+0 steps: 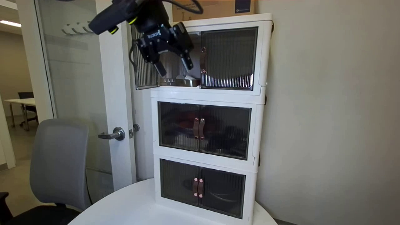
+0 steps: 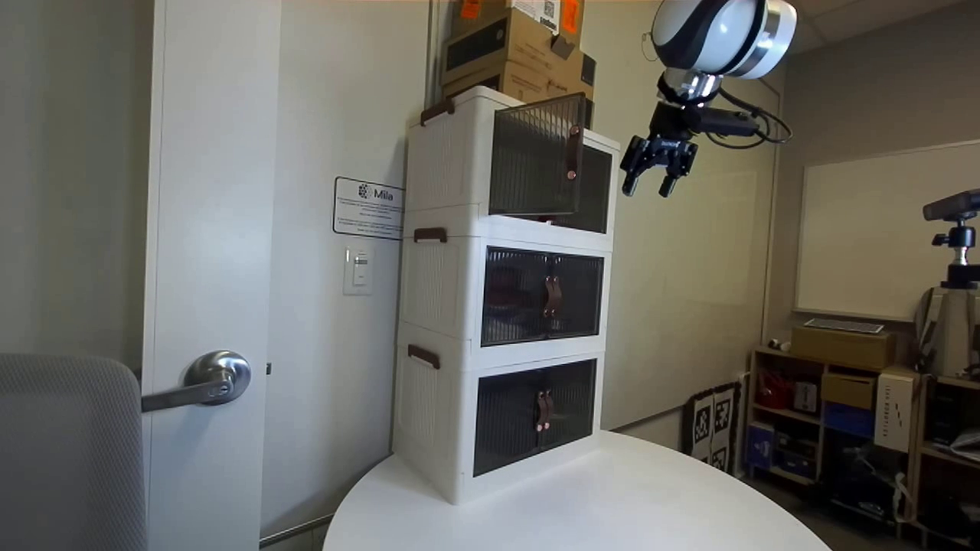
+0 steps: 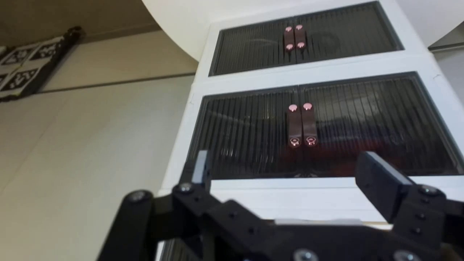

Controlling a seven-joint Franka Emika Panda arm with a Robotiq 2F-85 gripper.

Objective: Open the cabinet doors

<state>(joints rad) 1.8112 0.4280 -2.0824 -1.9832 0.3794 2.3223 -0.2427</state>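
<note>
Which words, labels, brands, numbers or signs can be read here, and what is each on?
"Mila": wall sign; the lines beneath are too small to read.
"ROBOTIQ": gripper.
White carton: lettering too blurred to read surely.
Cardboard boxes: labels too small or blurred to read.
Marker board: coded patterns, no readable words.
Numbers: none readable.

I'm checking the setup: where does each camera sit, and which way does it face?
An exterior view: in front, facing the white cabinet; fingers show.
An exterior view: off to one side, facing its front and side; fingers and arm show.
Wrist view: wrist-mounted, looking down at the lower doors, upside down; open fingers show.
Both exterior views share the open top door.
</note>
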